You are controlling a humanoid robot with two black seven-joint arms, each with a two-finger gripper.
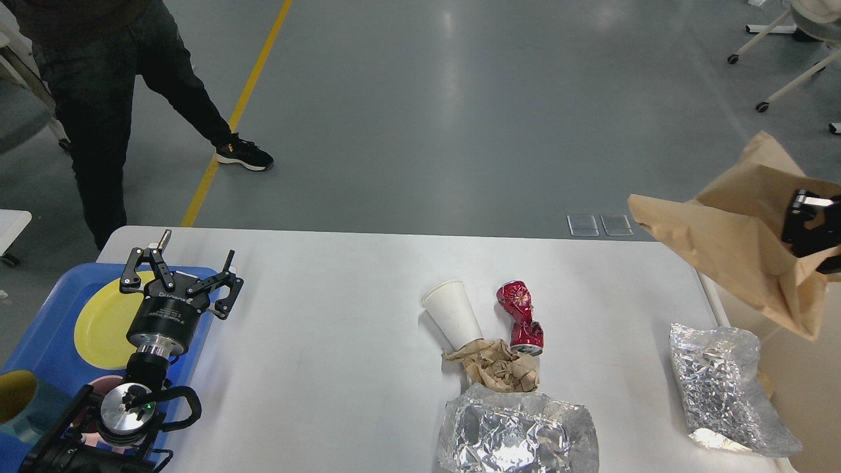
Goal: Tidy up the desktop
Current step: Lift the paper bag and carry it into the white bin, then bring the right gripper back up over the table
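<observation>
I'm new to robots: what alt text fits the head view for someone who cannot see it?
The right gripper holds a brown paper bag aloft past the white desktop's right edge. A paper cup, crushed red can and foil bags remain; the left gripper is open.

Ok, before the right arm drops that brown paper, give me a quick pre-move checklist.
1. Right end effector gripping brown paper bag: ok, though it sits at the frame edge.
2. Bag lifted off the desktop: ok.
3. Bag over the beige bin: cannot tell, mostly out of frame.
4. Left end effector open, parked over the blue tray: ok.
5. Desktop tidy: not ok; white cup, red can, crumpled paper and two foil pieces remain.
</observation>
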